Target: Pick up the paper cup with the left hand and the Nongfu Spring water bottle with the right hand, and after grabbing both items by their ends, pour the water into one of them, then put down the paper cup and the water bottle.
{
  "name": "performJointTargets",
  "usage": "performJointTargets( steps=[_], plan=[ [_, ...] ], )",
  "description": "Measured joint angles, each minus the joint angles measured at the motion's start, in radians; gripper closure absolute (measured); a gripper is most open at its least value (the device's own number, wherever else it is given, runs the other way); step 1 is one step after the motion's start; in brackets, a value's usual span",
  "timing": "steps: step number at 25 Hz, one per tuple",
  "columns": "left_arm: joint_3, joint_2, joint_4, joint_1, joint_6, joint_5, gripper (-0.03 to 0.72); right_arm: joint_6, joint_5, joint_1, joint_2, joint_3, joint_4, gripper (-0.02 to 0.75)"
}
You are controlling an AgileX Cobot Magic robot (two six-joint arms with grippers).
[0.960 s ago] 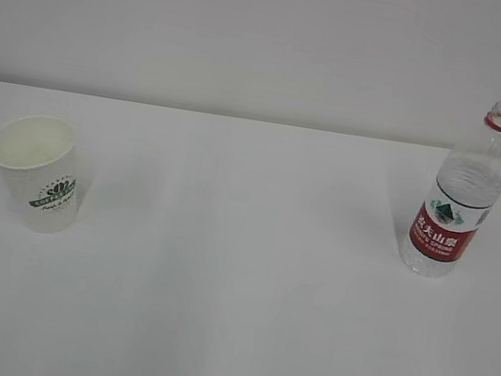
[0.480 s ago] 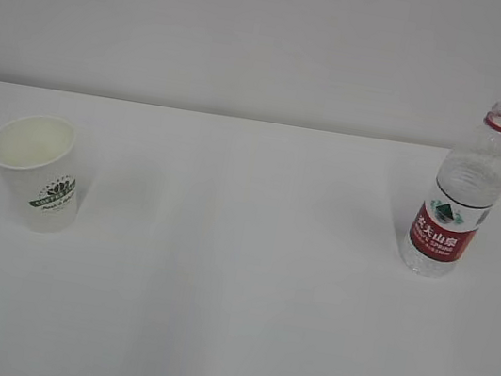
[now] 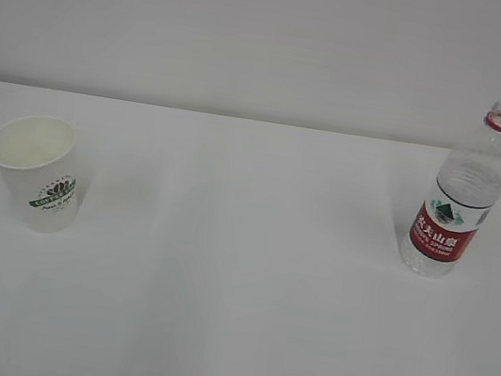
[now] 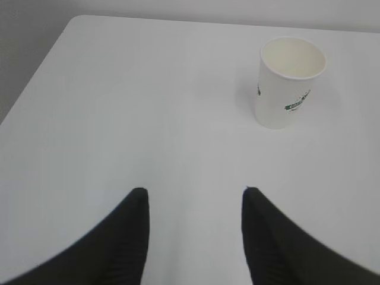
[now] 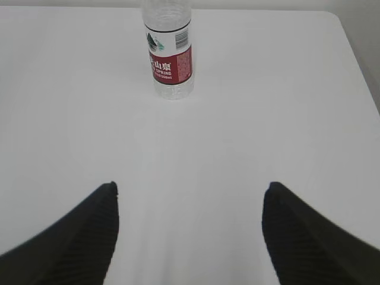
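Note:
The white paper cup (image 3: pixel 36 171) with its green logo stands upright on the left of the white table (image 3: pixel 237 272). In the left wrist view the paper cup (image 4: pixel 289 83) sits ahead and to the right of my left gripper (image 4: pixel 195 191), which is open with only bare table between its fingers. The Nongfu Spring water bottle (image 3: pixel 462 193), uncapped, red label and red neck ring, stands upright at the right. In the right wrist view the bottle (image 5: pixel 170 53) stands well ahead of my right gripper (image 5: pixel 191 187), slightly left of its middle; that gripper is wide open and holds nothing. Neither arm appears in the exterior view.
The table's left edge and rounded far corner (image 4: pixel 71 24) show in the left wrist view. Its right edge and far corner (image 5: pixel 332 18) show in the right wrist view. A plain pale wall (image 3: pixel 274 39) rises behind the table.
The cup and the bottle stand where they stood a second ago. No arm has entered the exterior view.

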Motion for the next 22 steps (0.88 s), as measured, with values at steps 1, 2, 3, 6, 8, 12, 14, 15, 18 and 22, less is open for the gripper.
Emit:
performJointTargets(
  steps=[1,2,3,6,8,12,14,15,18,22],
  plan=[
    [0.0,0.0,0.0,0.0,0.0,0.0,0.319,0.0,0.0,0.0,0.0,0.0,0.0,0.168],
    [0.0,0.0,0.0,0.0,0.0,0.0,0.323,0.0,0.0,0.0,0.0,0.0,0.0,0.169],
    [0.0,0.0,0.0,0.0,0.0,0.0,0.325,0.0,0.0,0.0,0.0,0.0,0.0,0.169],
    [0.0,0.0,0.0,0.0,0.0,0.0,0.328,0.0,0.0,0.0,0.0,0.0,0.0,0.169],
    [0.0,0.0,0.0,0.0,0.0,0.0,0.328,0.0,0.0,0.0,0.0,0.0,0.0,0.169],
    [0.0,0.0,0.0,0.0,0.0,0.0,0.328,0.0,0.0,0.0,0.0,0.0,0.0,0.169],
    [0.0,0.0,0.0,0.0,0.0,0.0,0.328,0.0,0.0,0.0,0.0,0.0,0.0,0.169],
    [0.0,0.0,0.0,0.0,0.0,0.0,0.329,0.0,0.0,0.0,0.0,0.0,0.0,0.169],
    [0.0,0.0,0.012,0.0,0.0,0.0,0.336,0.0,0.0,0.0,0.0,0.0,0.0,0.169],
    [0.0,0.0,0.034,0.0,0.0,0.0,0.338,0.0,0.0,0.0,0.0,0.0,0.0,0.169]
  ],
)
